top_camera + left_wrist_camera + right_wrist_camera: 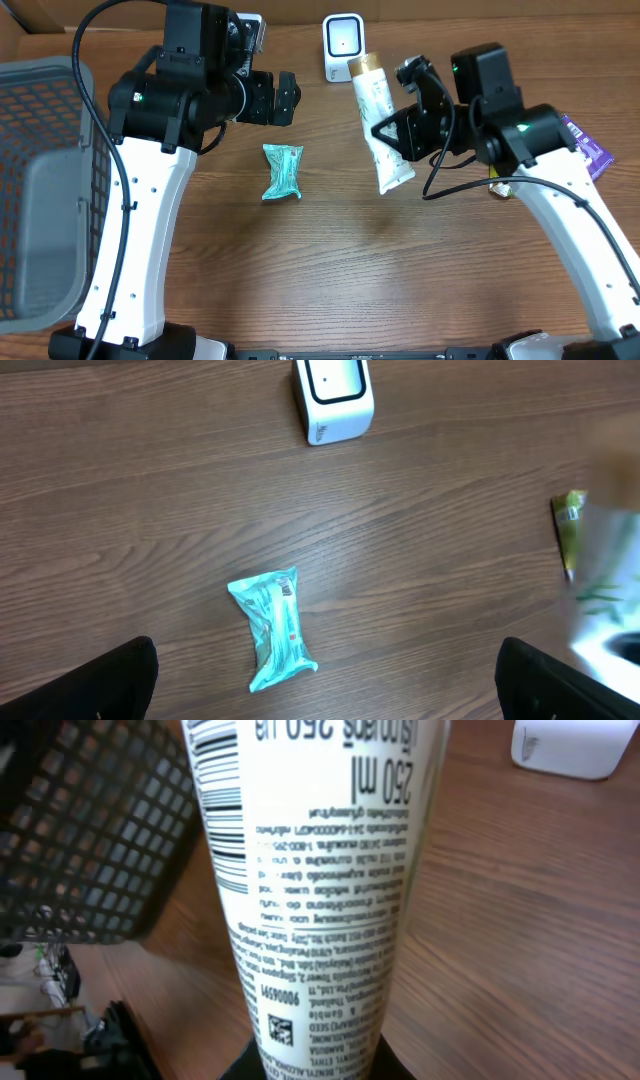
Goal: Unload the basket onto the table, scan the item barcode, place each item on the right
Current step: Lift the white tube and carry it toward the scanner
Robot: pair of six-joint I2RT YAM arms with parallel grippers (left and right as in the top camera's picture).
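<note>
My right gripper [393, 137] is shut on a white tube [376, 110] with a gold cap and holds it above the table, cap pointing toward the white scanner [343, 47] at the back. In the right wrist view the tube [310, 870] fills the frame, its barcode [220, 810] on the left side and the scanner [575, 745] at top right. My left gripper [275, 98] hangs open above a teal packet [282, 171]. In the left wrist view the packet [273, 628] lies between the widely spread fingers [120, 680], with the scanner [334, 398] beyond it.
A grey mesh basket [40, 190] stands at the left table edge and shows behind the tube as the basket [90, 830]. A purple item [585, 145] lies at the right, partly under my right arm.
</note>
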